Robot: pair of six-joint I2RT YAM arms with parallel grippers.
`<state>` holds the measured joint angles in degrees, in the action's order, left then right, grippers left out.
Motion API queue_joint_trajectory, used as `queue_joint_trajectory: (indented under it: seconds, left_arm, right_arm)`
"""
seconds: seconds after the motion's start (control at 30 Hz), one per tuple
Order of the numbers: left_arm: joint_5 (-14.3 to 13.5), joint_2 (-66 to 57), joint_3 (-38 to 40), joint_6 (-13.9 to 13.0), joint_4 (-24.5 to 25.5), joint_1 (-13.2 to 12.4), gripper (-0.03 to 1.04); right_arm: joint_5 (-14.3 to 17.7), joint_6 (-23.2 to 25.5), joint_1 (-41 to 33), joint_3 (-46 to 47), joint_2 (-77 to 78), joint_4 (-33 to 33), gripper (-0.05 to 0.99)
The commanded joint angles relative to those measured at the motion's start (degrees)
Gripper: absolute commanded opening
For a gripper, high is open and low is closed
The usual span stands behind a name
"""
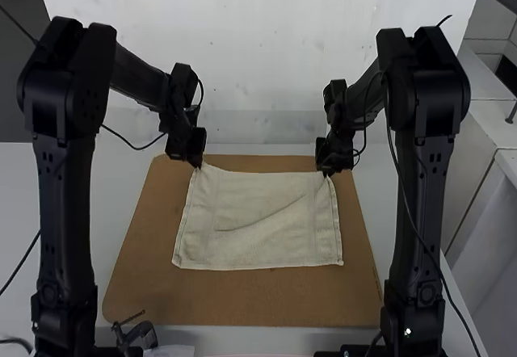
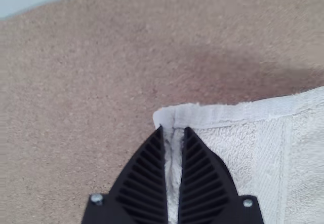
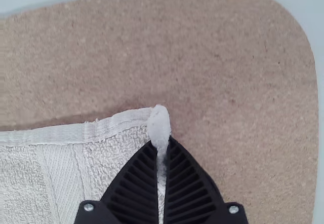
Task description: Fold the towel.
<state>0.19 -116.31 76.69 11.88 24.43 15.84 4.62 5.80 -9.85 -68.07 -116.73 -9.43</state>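
Observation:
The off-white towel lies spread on the brown board, with a slanting crease across its middle. My left gripper is at its far left corner, and my right gripper at its far right corner. In the left wrist view, the left gripper is shut on a pinched corner of the towel. The right wrist view has the right gripper shut on the other corner of the towel, the pinched cloth standing up between the tips.
The brown board rests on a pale table. A white wall rises behind it. A small dark clamp-like object is at the near left edge, and cables hang along both arms.

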Motion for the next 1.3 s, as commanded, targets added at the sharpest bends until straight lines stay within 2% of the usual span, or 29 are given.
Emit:
queue_joint_trajectory:
  seconds: [0.0, 0.17, 0.43, 0.57, 0.83, 1.1, 1.27]
  left_arm:
    - [0.87, 5.39, 3.03, 1.48, 0.1, 0.51, 0.02]
    - [0.52, 8.12, 4.09, 1.66, 0.45, 0.42, 0.02]
    - [-2.65, 11.55, 3.21, 1.92, -0.96, 0.69, 0.02]
    - [-2.56, 13.83, 1.19, 1.66, -1.22, 0.6, 0.02]
    - [-1.5, 22.09, -10.33, 1.83, -1.57, 2.01, 0.02]
    - [-1.33, 33.17, -25.18, 2.71, -2.63, 6.93, 0.02]
    - [-1.33, 39.23, -29.84, 2.71, -2.54, 8.07, 0.02]
  right_arm:
    - [1.62, 0.53, -0.35, -2.94, 5.55, 1.7, 0.01]
    - [1.62, 0.96, -0.61, -3.82, 8.8, 1.96, 0.01]
    - [1.62, 1.84, -0.52, -1.8, 13.72, 5.83, 0.01]
    - [1.53, 1.4, -0.61, 1.01, 15.74, 6.71, 0.01]
    - [0.3, -0.27, -1.05, 10.77, 23.91, 6.44, 0.01]
    - [-0.05, -2.29, -3.42, 21.32, 34.99, 3.19, 0.01]
    - [-0.14, -3.17, -4.39, 26.33, 40.88, 0.91, 0.01]
